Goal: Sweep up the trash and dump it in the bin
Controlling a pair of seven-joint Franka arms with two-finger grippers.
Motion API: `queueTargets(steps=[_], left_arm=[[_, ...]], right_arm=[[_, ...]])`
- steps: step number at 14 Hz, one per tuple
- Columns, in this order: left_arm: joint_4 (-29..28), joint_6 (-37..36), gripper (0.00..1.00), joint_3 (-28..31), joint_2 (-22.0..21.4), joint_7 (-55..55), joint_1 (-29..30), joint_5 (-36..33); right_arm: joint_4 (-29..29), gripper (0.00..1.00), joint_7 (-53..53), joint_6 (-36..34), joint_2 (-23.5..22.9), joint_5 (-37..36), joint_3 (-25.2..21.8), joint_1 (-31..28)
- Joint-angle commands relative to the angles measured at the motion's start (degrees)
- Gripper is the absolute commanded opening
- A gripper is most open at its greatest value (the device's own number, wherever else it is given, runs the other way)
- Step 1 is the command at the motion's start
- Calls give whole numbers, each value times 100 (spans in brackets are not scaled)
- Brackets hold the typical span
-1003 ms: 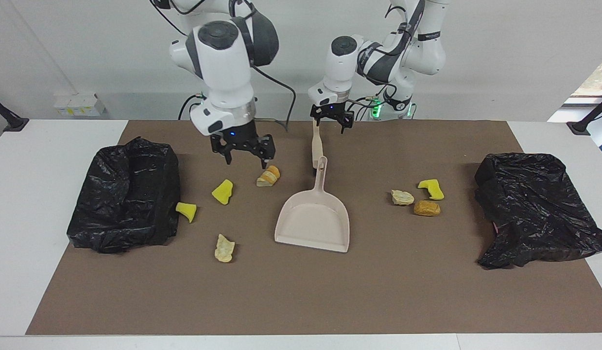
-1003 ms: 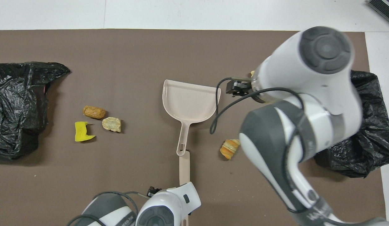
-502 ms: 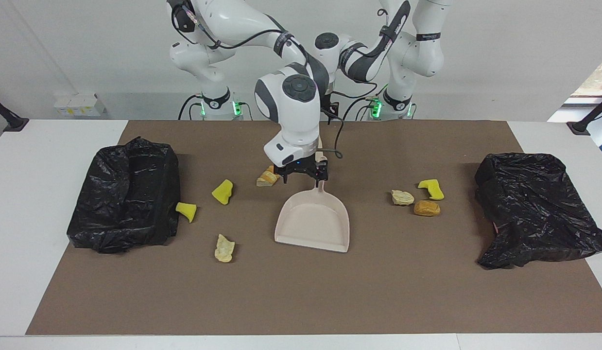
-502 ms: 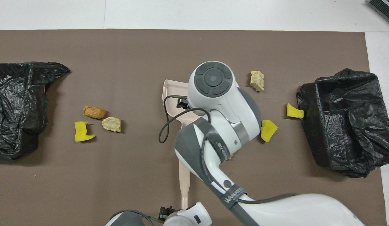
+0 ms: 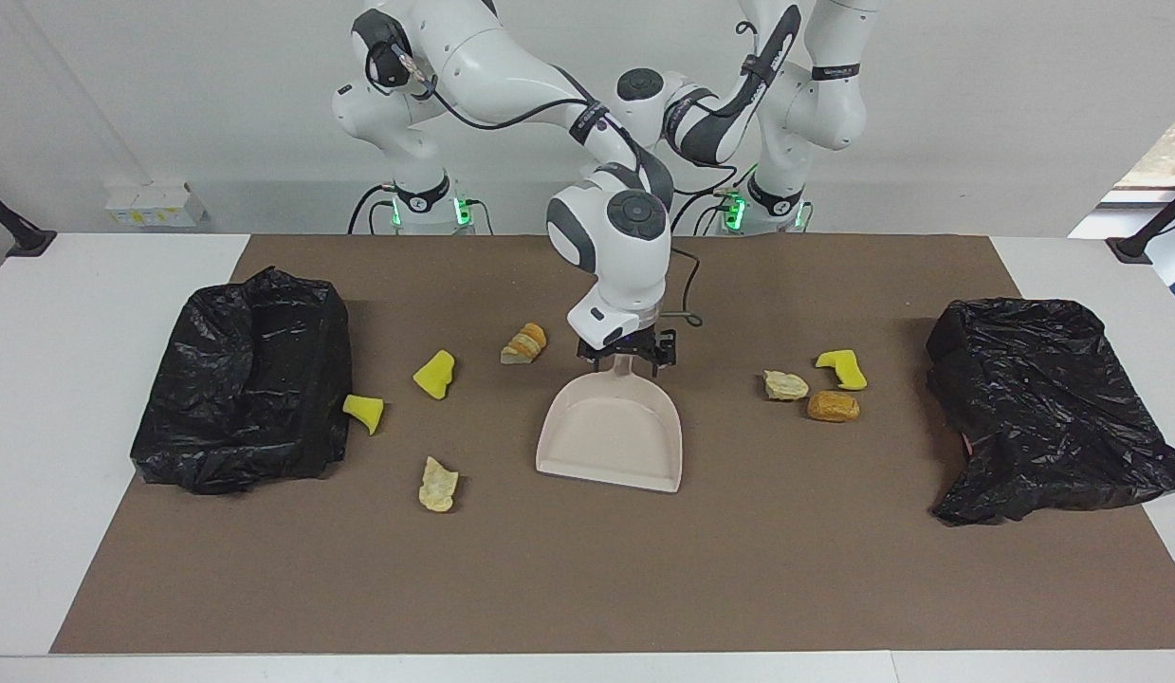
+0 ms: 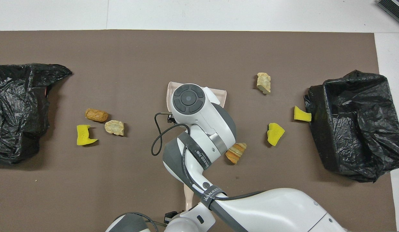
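The beige dustpan [image 5: 611, 436] lies mid-mat, mouth away from the robots. My right gripper [image 5: 626, 358] sits low over its handle, open, a finger on each side. The beige brush handle [image 6: 188, 192] lies in line with it, nearer the robots; my left arm's hand [image 6: 186, 222] is over its end and covers the fingers. Trash toward the right arm's end: two yellow sponges [image 5: 365, 412] [image 5: 435, 373] and two bread lumps [image 5: 524, 343] [image 5: 438, 485]. Trash toward the left arm's end: a pale lump [image 5: 785, 385], a yellow sponge [image 5: 842, 369] and a brown lump [image 5: 834, 406].
A bin lined with a black bag [image 5: 246, 379] stands at the right arm's end of the brown mat, and another black-bagged bin [image 5: 1042, 408] at the left arm's end. One yellow sponge touches the first bin's wall.
My right arm has swung from above the sponge and bread lump across to the dustpan handle and come down on it. It now hides the left gripper in the facing view.
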State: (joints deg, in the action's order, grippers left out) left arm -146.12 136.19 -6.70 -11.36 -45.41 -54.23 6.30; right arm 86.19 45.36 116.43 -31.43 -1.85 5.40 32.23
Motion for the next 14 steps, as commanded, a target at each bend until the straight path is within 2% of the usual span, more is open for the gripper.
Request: queueTargets(steps=[1, 5, 7, 11, 14], left_arm=[[-75, 118, 0, 11, 19, -152, 132, 46], [-48, -320, 0, 46, -147, -30, 404, 46], [-57, -575, 0, 55, -305, 23, 719, 38], [-66, -708, 0, 64, -288, 532, 1325, -41], [-31, -708, 0, 73, -288, 797, 1985, -356]], right_arm=[[136, 100, 25, 161, 14, 53, -4, 56], [135, 97, 165, 126, 32, 62, -4, 91], [74, 97, 289, -23, 110, 62, -4, 73], [82, 97, 665, -235, 234, 79, 5, 82], [600, 96, 667, -103, 488, 571, 66, 82]])
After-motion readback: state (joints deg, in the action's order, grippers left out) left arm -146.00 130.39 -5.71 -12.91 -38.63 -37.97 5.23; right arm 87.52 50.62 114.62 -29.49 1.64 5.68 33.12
